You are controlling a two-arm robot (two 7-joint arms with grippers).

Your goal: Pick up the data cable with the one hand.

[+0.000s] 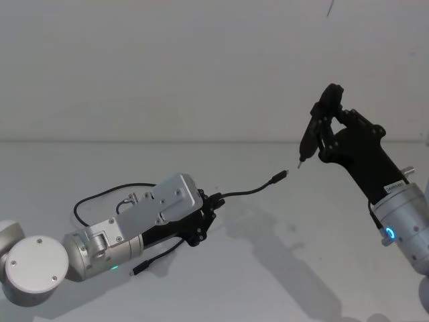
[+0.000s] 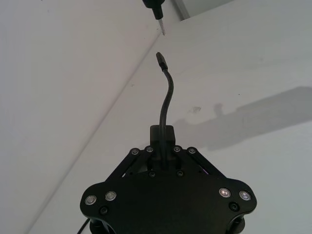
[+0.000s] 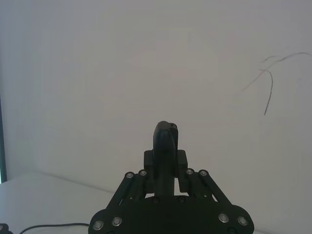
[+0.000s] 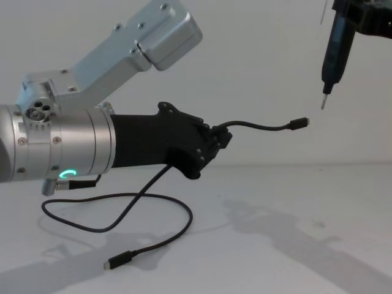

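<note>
My left gripper (image 1: 213, 202) (image 4: 222, 139) (image 2: 161, 132), the one hand, is shut on the data cable (image 1: 249, 191) (image 4: 260, 127) (image 2: 168, 95) a short way behind one plug. That plug (image 1: 279, 177) (image 4: 300, 124) sticks out in the air toward the right. The rest of the cord hangs down and loops over the white table (image 1: 301, 268), ending in the other plug (image 1: 139, 270) (image 4: 115, 264). My right gripper (image 1: 326, 117) (image 3: 165, 158) is raised at the right, shut on a slim black pen-like tool (image 1: 308, 139) (image 4: 337, 43). The tool's metal tip (image 1: 299, 162) hangs just beyond the cable's raised plug.
A plain white wall (image 1: 167, 67) rises behind the table. A thin dark line (image 3: 267, 92) marks the wall high up. Bare table surface (image 4: 306, 245) lies in front and to the right of the cable loop.
</note>
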